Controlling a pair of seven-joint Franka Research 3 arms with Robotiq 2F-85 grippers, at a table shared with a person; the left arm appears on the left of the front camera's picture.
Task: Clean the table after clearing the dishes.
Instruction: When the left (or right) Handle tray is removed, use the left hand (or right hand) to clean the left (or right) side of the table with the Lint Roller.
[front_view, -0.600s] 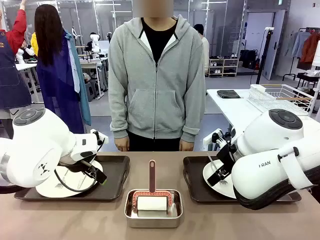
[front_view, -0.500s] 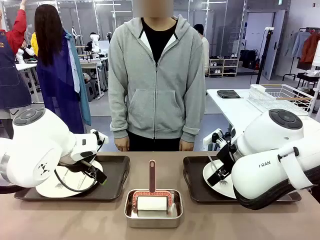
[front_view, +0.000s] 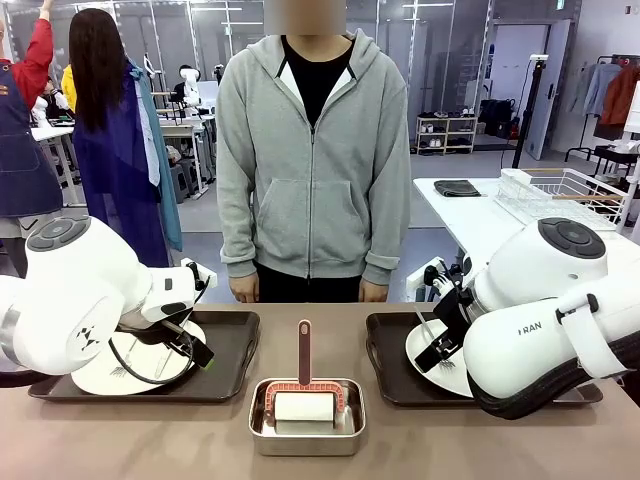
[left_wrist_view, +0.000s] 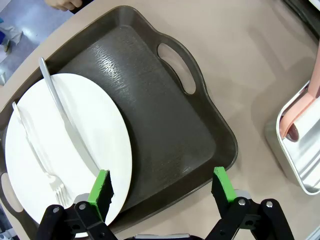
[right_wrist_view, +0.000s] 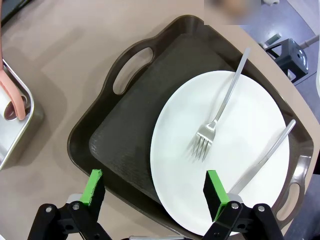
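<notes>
Counter (front_view: 150, 440), taupe.
Left tray (left_wrist_view: 165, 130), dark brown: left plate (left_wrist_view: 90, 130), knife (left_wrist_view: 70, 120), fork (left_wrist_view: 35, 150); left jaws apart, hovering over it.
Right tray (right_wrist_view: 130, 130): right plate (right_wrist_view: 240, 165), second fork (right_wrist_view: 225, 100), second knife (right_wrist_view: 265, 155); right jaws apart above.
Steel pan (front_view: 306, 440) with roller (front_view: 303, 406): near centre, between the trays.

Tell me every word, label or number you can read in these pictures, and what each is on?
"FRAN": on the right arm, on its white casing; first letter faint, rest cut off.
Left arm: a small dark mark, no readable letters.
Green sign high in the background: too small to read.
Trays and plates: no print seen.
</notes>
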